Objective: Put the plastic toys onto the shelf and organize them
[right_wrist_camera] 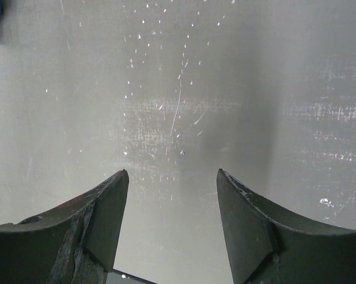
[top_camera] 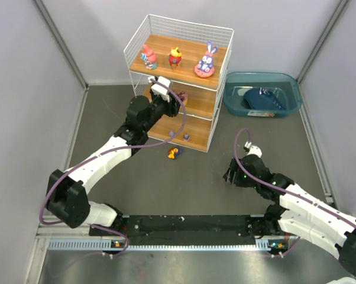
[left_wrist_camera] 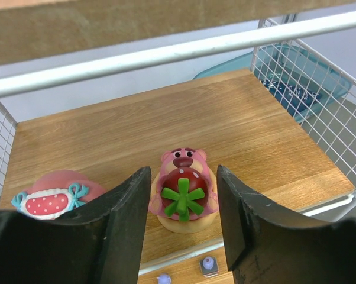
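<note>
Between the left fingers (left_wrist_camera: 122, 228), the pink bear (left_wrist_camera: 184, 192) stands upright, facing outward.

White wire shelf (top_camera: 190, 48): pink figurine (top_camera: 148, 57), red-yellow figurine (top_camera: 175, 58) and purple bunny (top_camera: 206, 62) upright on the top tier. Pink strawberry bear (left_wrist_camera: 184, 192) and dotted pink toy (left_wrist_camera: 51, 198) on the middle tier. Red-yellow toy (top_camera: 174, 152) just in front of the shelf base.

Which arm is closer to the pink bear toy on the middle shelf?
Left. The left end effector straddles the pink bear toy; the right end effector hovers over the table, far off.
</note>
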Robot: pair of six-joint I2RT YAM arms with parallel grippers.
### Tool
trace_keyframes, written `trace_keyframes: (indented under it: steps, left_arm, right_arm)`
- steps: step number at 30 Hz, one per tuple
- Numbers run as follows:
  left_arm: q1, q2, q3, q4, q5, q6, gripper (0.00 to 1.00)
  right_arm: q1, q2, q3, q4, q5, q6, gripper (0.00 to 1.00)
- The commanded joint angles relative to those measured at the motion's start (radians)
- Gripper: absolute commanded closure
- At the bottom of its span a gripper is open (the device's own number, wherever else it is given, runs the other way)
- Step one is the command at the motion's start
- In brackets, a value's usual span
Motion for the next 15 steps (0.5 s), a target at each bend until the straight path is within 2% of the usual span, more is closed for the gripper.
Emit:
trace_keyframes:
  steps: [1,9,15]
  left_arm:
    - [0.005,-0.027,0.024,0.065,-0.001,-0.002,0.45]
    - [0.003,-0.068,0.022,0.069,0.022,-0.011,0.41]
    - [-0.012,-0.180,-0.037,0.094,0.056,-0.015,0.36]
  right_arm:
    - [-0.011,-0.013,0.011,0.006,0.013,-0.002,0.38]
    - [-0.012,-0.016,0.009,0.004,0.013,0.000,0.38]
    - [-0.011,-0.016,0.005,0.006,0.016,0.000,0.38]
